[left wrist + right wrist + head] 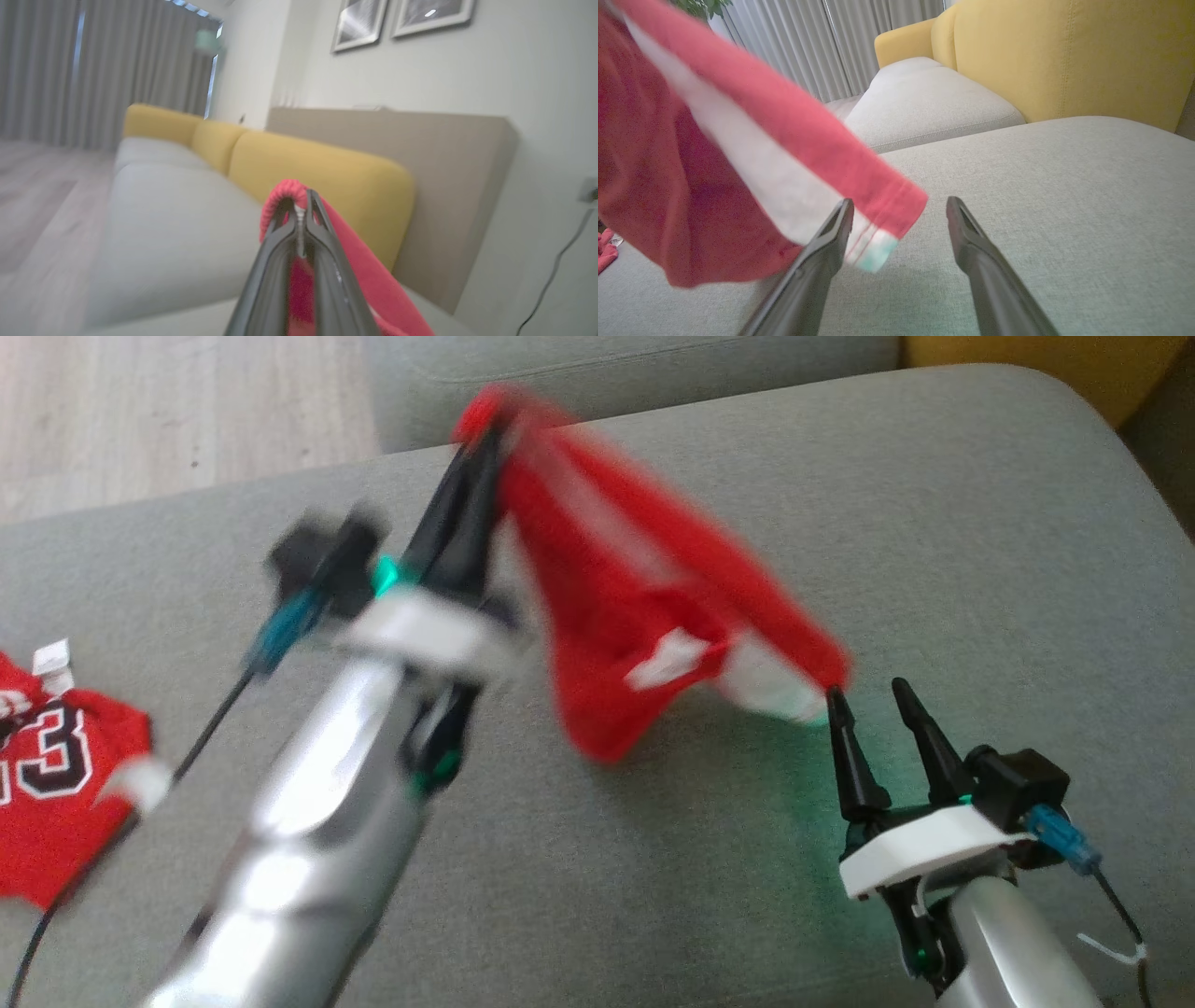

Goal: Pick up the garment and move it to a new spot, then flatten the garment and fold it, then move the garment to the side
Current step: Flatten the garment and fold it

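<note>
The left gripper is clamped tight on 1 end of the red knit garment with a broad white stripe. In the left wrist view, its 2 dark fingers are pressed together with a red ribbed edge bunched over their tips. The garment hangs in the air above the grey fabric sofa cushion, blurred in the head view.

Its long axis runs on a slant. The high, pinched end is at the far middle of the cushion, and the low, free end comes down toward the robot's right. That low end, a hem with white banding, points at the right gripper.

The right gripper's 2 fingers stand wide apart, holding nothing, and point up over the cushion. In the right wrist view, the hem corner lies just beside 1 finger; contact cannot be told.

A second red jersey with black, white-edged numerals, a 3 among them, lies flat at the cushion's left edge, well apart. A mustard-yellow backrest rises behind.
</note>
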Robot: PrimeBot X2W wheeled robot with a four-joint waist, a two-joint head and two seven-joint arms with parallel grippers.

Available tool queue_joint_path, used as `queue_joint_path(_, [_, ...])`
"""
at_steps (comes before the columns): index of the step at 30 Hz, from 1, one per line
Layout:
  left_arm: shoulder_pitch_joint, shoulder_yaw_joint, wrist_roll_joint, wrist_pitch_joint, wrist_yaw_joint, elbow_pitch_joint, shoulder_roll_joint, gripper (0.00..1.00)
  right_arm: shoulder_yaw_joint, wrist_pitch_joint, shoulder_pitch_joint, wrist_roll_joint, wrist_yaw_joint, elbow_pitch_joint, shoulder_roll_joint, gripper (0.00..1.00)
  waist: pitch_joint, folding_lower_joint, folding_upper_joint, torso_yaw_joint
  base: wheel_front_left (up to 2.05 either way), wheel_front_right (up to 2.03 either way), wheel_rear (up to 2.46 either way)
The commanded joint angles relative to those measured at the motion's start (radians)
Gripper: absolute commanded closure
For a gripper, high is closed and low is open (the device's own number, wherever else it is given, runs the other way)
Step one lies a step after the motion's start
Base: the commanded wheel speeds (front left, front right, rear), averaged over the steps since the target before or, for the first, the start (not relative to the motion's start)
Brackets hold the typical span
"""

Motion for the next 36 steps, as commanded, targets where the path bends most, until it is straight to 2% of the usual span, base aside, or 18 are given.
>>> queue_joint_path(1, [0.047,0.052,-0.014,-0.005,-0.003,0.017,0.064,1.0,0.017,-0.011,-0.01,-0.004,0.004,-0.036,0.001,0.0,0.004,0.0,0.0,0.015,0.0,0.0,0.0])
queue_joint_path(5, [0.18,0.089,-0.023,-0.005,0.017,0.114,0.111,1.0,0.018,-0.011,-0.015,-0.008,0.004,-0.035,0.001,0.0,0.01,0.0,0.0,0.035,0.0,0.0,0.0])
queue_joint_path(9, [0.261,0.126,-0.021,-0.005,0.033,0.175,0.113,1.0,0.02,-0.011,-0.021,-0.015,0.004,-0.036,0.001,0.0,0.016,0.0,0.0,0.043,0.0,0.0,0.0])
queue_joint_path(10, [0.282,0.147,-0.018,-0.005,0.038,0.186,0.111,0.6,0.02,-0.011,-0.022,-0.018,0.004,-0.037,0.001,0.0,0.017,0.0,0.0,0.045,0.0,0.0,0.0])
queue_joint_path(11, [0.3,0.163,-0.006,-0.005,0.044,0.196,0.11,0.0,0.02,-0.011,-0.023,-0.024,0.004,-0.037,0.001,0.0,0.018,0.0,0.0,0.047,0.0,0.0,0.0])
queue_joint_path(16, [0.364,0.26,0.112,-0.005,0.089,0.145,0.099,0.0,0.009,-0.011,-0.026,-0.049,0.004,-0.036,0.001,0.0,0.013,0.0,0.0,0.055,0.0,0.0,0.0])
queue_joint_path(23, [0.494,0.359,0.371,-0.005,0.171,-0.044,0.09,0.0,0.006,-0.011,-0.019,-0.071,0.004,-0.042,0.001,0.0,-0.021,0.0,0.0,0.062,0.0,0.0,0.0])
queue_joint_path(27, [0.589,0.391,0.442,-0.005,0.179,-0.093,0.07,0.0,0.003,-0.011,-0.001,-0.075,0.004,-0.041,0.001,0.0,-0.049,0.0,0.0,0.072,0.0,0.0,0.0])
queue_joint_path(36, [0.68,0.444,0.497,-0.005,0.152,-0.144,0.023,0.0,-0.002,-0.011,0.019,-0.082,0.004,-0.038,0.001,0.0,-0.061,0.0,0.0,0.099,0.0,0.0,0.0])
